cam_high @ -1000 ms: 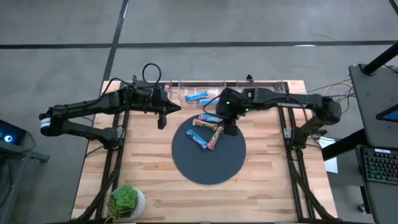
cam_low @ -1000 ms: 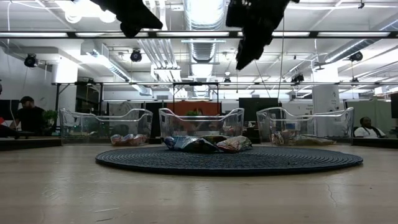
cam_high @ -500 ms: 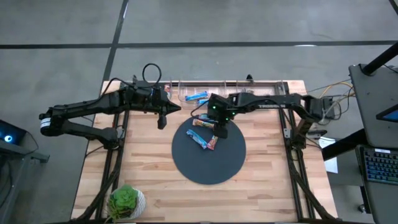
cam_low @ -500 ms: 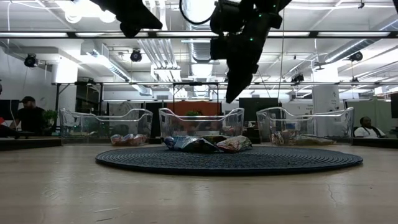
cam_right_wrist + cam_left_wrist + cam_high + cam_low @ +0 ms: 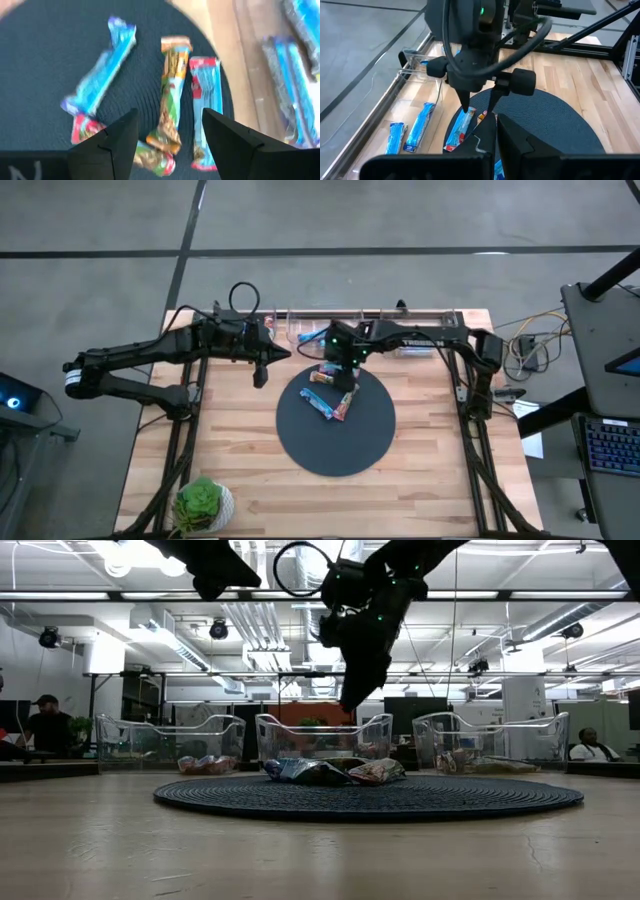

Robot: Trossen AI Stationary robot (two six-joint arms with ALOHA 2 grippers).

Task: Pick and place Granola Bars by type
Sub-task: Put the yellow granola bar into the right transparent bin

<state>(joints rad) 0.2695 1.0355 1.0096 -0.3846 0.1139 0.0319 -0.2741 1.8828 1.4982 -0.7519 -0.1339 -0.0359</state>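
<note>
Over the last second the right tool (image 5: pixel 346 376) had come down near the mat's (image 5: pixel 340 442) far edge and spread its fingers wide, empty, above the bars (image 5: pixel 333 392) left there; I judged it had dropped one off and was lining up the next. More bars lay in the clear bins (image 5: pixel 300 332) along the counter's (image 5: pixel 230 450) far edge. The left tool (image 5: pixel 262 370), fingers together and empty, waited over the counter left of the mat. No wrapper writing was legible
</note>
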